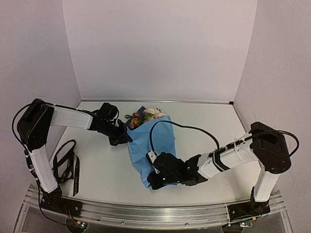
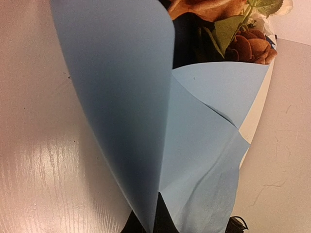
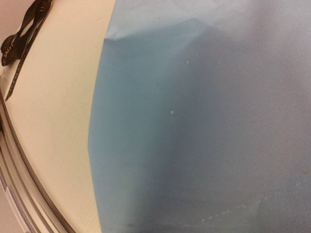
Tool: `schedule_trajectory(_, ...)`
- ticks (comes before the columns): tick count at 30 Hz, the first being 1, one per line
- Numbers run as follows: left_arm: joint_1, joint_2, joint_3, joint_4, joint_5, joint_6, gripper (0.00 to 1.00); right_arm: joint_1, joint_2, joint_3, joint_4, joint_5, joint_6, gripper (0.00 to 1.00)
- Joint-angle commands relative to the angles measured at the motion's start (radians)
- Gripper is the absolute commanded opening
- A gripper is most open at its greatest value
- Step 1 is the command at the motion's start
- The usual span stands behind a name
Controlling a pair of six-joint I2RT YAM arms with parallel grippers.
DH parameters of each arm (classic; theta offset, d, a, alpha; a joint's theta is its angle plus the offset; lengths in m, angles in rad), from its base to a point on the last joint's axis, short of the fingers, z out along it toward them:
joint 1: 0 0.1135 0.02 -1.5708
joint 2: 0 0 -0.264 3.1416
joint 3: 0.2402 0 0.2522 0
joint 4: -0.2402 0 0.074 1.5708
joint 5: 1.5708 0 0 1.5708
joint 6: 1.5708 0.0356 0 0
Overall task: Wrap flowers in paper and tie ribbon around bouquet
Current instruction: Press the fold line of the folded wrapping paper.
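Note:
The bouquet (image 1: 151, 145) lies mid-table as a light blue paper cone, wide end toward the back. Cream and orange flowers (image 1: 145, 115) poke from that end; in the left wrist view the orange blooms (image 2: 250, 46) and green leaves sit at the top right. My left gripper (image 1: 127, 140) is shut on a raised fold of the paper (image 2: 146, 121), its dark fingertips (image 2: 165, 221) pinching the fold. My right gripper (image 1: 151, 182) sits at the cone's narrow near end, shut on the paper (image 3: 204, 126), which covers its fingers. The black ribbon (image 1: 65, 165) lies loose at the far left.
The ribbon (image 3: 22, 29) lies near the table's metal front rail (image 1: 146, 208). A black cable (image 1: 180, 127) arcs over the bouquet from the right arm. White walls close in the back and both sides.

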Motion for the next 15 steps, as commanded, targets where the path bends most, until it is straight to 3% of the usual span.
schedule_trajectory(1,0.000,0.005,0.058,-0.043,0.030,0.053,0.00,-0.001,-0.005,-0.022,0.040,-0.032,0.014,0.00)
schedule_trajectory(15,0.046,0.083,0.152,-0.122,-0.026,0.232,0.00,0.001,-0.027,-0.079,0.049,-0.092,0.086,0.00)
